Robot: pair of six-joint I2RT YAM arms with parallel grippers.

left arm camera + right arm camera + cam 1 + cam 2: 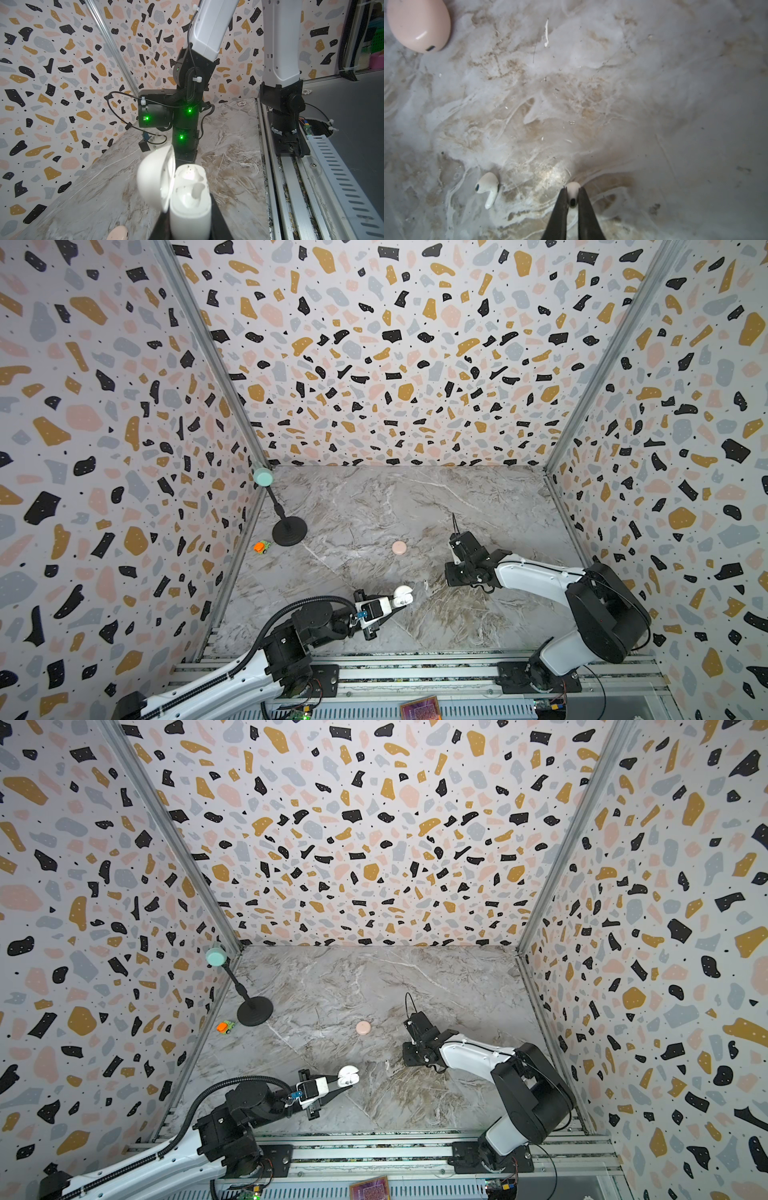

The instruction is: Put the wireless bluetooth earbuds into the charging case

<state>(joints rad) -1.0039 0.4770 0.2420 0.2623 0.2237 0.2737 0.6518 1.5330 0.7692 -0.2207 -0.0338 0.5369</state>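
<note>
- My left claw (398, 601) is clamped on the white charging case (403, 593), fingers pressed to both of its sides.
- Case location: close to the front edge of the desk (415, 497), left of middle, seen in both top views (348, 1075).
- Case lid stands open, swung off to one side; two moulded wells face the left wrist camera (190, 197). Whether the case rests on the desk or hangs above it, I cannot tell.
- My right claw (572, 197) is drawn narrow, its dark tips pinching a whitish earbud (572, 188) from both sides, bud end poking out past the tips.
- Second earbud (488, 187) lies loose on the desk near the pinched one, apart from it, stem flat on the surface.
- Pink case (400, 548), closed, sits about mid-desk, well apart from the white one.
- Left rear corner: black stand (289, 531) with a mint-green head; orange toy car (261, 547) just beside its base, at the left edge.
</note>
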